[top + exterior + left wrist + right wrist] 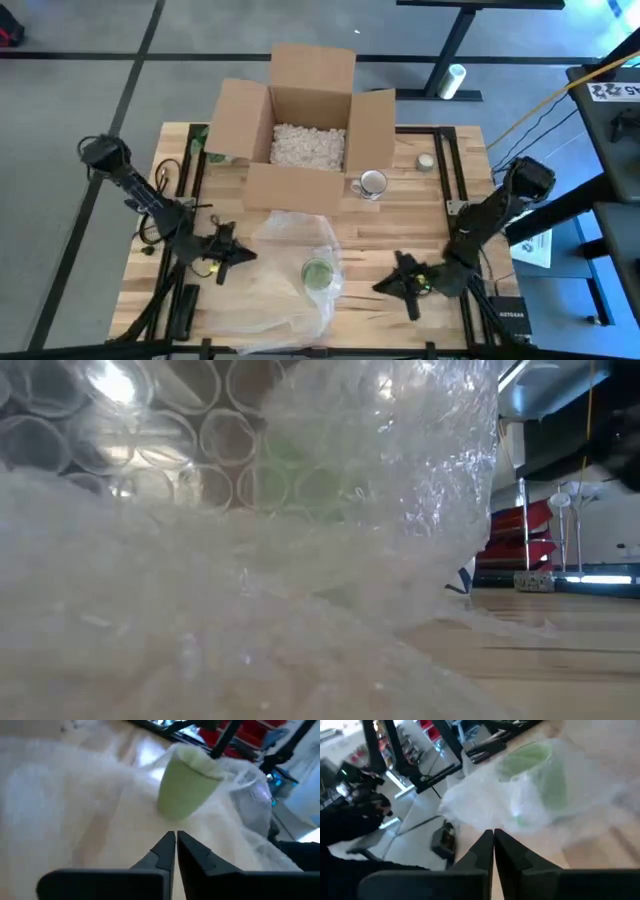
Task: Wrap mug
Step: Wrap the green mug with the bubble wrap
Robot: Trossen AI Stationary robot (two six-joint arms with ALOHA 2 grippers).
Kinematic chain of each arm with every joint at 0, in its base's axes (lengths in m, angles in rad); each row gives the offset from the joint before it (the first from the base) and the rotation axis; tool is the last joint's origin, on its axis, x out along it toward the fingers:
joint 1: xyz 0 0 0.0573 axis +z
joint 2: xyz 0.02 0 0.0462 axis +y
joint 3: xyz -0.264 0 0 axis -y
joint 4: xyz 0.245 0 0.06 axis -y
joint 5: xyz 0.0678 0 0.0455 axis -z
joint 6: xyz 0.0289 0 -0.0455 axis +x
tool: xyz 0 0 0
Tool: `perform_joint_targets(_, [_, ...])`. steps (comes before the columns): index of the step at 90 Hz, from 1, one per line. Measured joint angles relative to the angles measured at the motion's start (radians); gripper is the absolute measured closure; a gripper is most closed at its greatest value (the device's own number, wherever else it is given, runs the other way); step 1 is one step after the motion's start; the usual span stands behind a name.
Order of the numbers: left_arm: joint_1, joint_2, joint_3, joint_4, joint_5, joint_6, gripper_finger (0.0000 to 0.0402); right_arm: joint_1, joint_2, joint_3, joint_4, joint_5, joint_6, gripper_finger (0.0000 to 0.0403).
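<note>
A sheet of bubble wrap point(290, 275) lies crumpled across the middle of the bench's near edge, and a green mug point(317, 273) stands upright on it, toward the sheet's right side, with folds of the plastic drawn up loosely around it. The wrap is not yet closed over the mug, so the wrapping looks only partly done.

The mug sits between the two hands, roughly level with both. The left hand point(238, 254) is low over the bench at the sheet's left border, fingers pressed together and holding nothing; in the left wrist view the mug point(187, 785) stands straight ahead of the closed fingertips. The right hand point(392, 285) is low near the sheet's right border, also shut and empty, with the mug point(540, 775) ahead of it behind a veil of plastic. Both lie about equally close to the mug, so either could take a loose flap, though each would have to open first.

Farther back, a glass mug point(371, 184) stands on bare wood, touching or just beside the front wall of an open cardboard box point(305, 130) holding white packing filler. A small round object point(425, 161) lies toward the far right corner. Nothing stands between either hand and the wrap.
</note>
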Motion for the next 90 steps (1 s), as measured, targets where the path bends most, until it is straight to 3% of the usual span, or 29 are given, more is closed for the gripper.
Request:
perform_joint_targets(15, [0.246, 0.037, 0.0, 0.0, 0.291, 0.071, 0.0402, -0.118, 0.043, 0.001, -0.037, -0.162, -0.012, 0.0403])
perform_joint_targets(27, [0.335, 0.06, -0.001, 0.015, 0.417, 0.095, 0.0402, -0.122, 0.071, 0.001, -0.02, -0.186, -0.014, 0.0403])
perform_joint_targets(55, [0.285, 0.057, 0.0, -0.017, 0.474, 0.017, 0.0402, -0.068, 0.073, 0.001, -0.004, -0.181, 0.081, 0.0403])
perform_joint_targets(74, [0.222, 0.02, -0.002, -0.348, 0.509, -0.241, 0.0402, -0.07, 0.073, 0.001, -0.007, -0.181, 0.102, 0.0403])
perform_joint_targets(90, [0.183, -0.06, 0.007, -0.387, 0.477, -0.262, 0.0402, -0.07, 0.073, 0.001, -0.007, -0.172, 0.103, 0.0403])
